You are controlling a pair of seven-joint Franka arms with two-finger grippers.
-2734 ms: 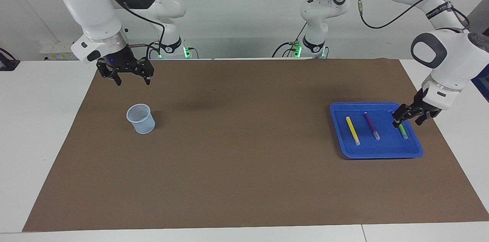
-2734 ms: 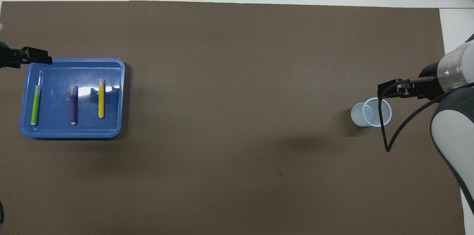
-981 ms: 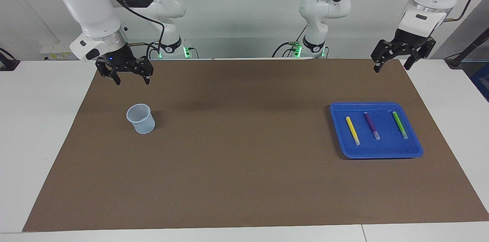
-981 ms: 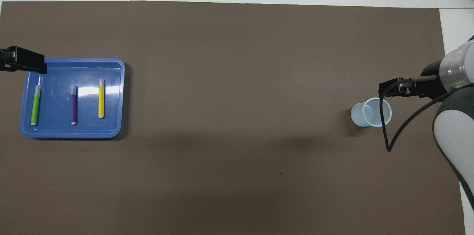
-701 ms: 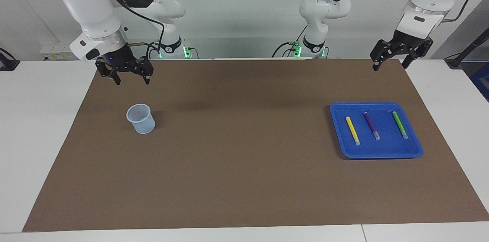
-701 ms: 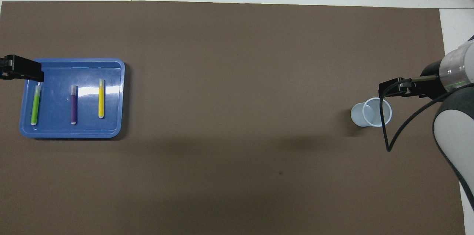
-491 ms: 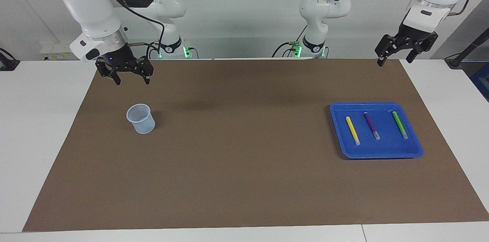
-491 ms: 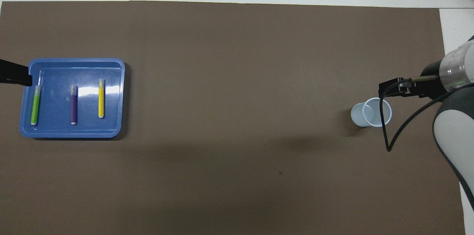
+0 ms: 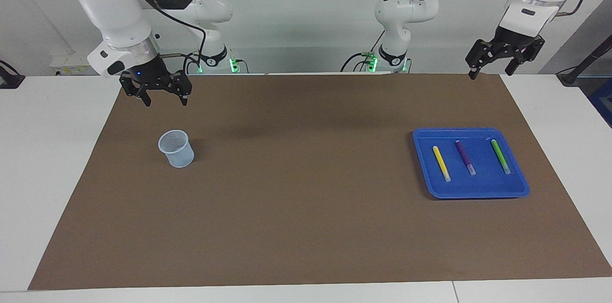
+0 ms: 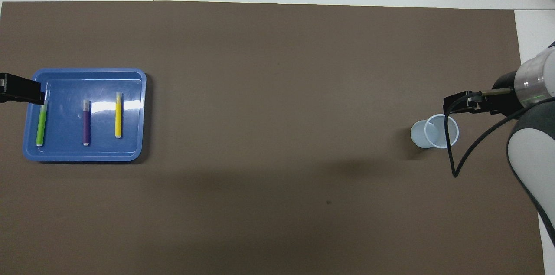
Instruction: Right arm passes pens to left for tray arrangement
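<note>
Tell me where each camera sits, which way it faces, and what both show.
Facing view: high across the table, looking at the robots; both arms show, the left one cut off at the top, right claw raised over the mat near the cup, left claw raised over the mat's edge.
Overhead view: above the robots' end, looking steeply down; only a left claw tip and the right wrist show.
Shared: blue tray, three pens, cup, brown mat.

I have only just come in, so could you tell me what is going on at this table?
Nothing is being handled right now. The yellow pen, purple pen and green pen lie side by side, apart, in the blue tray toward the left arm's end of the table. The left hand hangs open and empty, raised above the brown mat's edge nearest the robots. The right hand waits open and empty in the air near the pale cup.
</note>
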